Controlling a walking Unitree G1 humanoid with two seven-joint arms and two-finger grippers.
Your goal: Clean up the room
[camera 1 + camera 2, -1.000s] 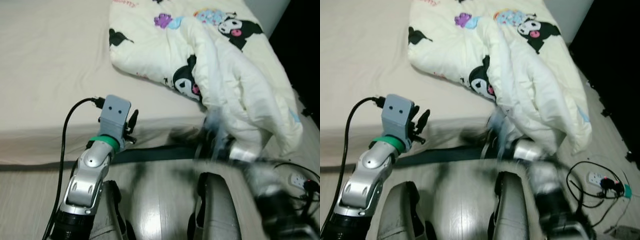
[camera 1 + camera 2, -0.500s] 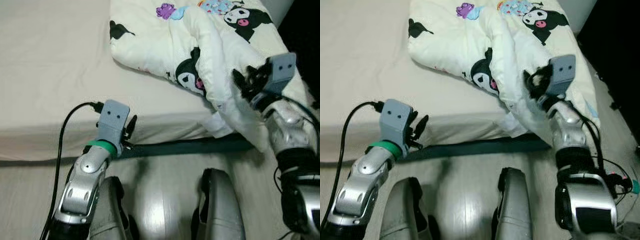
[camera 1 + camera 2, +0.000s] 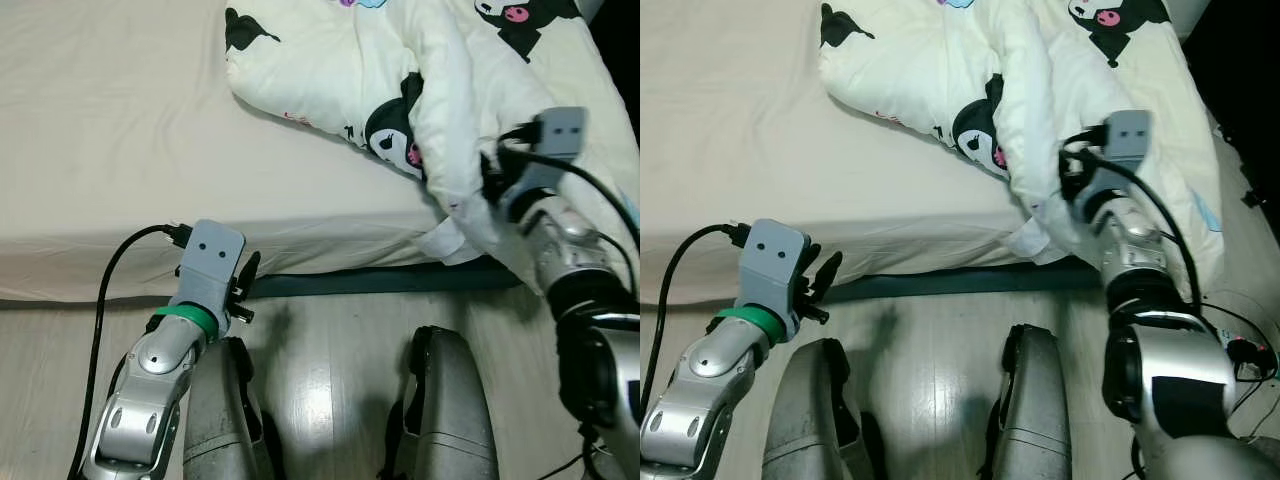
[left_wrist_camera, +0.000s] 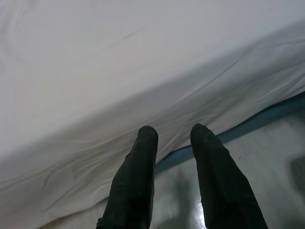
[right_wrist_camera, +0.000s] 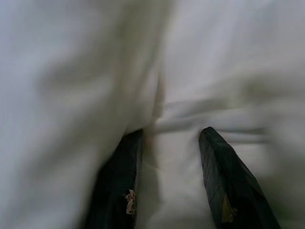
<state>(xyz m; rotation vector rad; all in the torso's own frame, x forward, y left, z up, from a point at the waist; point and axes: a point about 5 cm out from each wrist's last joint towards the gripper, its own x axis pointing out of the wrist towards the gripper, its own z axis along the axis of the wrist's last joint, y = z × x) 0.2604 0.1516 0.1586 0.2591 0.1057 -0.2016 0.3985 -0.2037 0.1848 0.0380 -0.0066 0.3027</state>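
A cream comforter [image 3: 330, 70] with black cartoon prints lies rumpled on the bed [image 3: 110, 130], and its right part hangs over the near edge. My right gripper [image 3: 488, 182] is pushed into the hanging fold. In the right wrist view its fingers [image 5: 219, 176] stand open with cloth bunched between them. My left gripper [image 3: 243, 288] is low beside the mattress side. It is open and holds nothing, and its fingers [image 4: 136, 181] point at the sheet's lower edge.
A dark bed base strip [image 3: 370, 280] runs under the mattress. Pale wood floor [image 3: 320, 350] lies in front, with my two legs [image 3: 445, 420] on it. Cables and a power strip [image 3: 1245, 350] lie on the floor at the far right.
My right arm swung across to the comforter, and its fingers now press into the fold. The left arm sank a little. The view tilted slightly.
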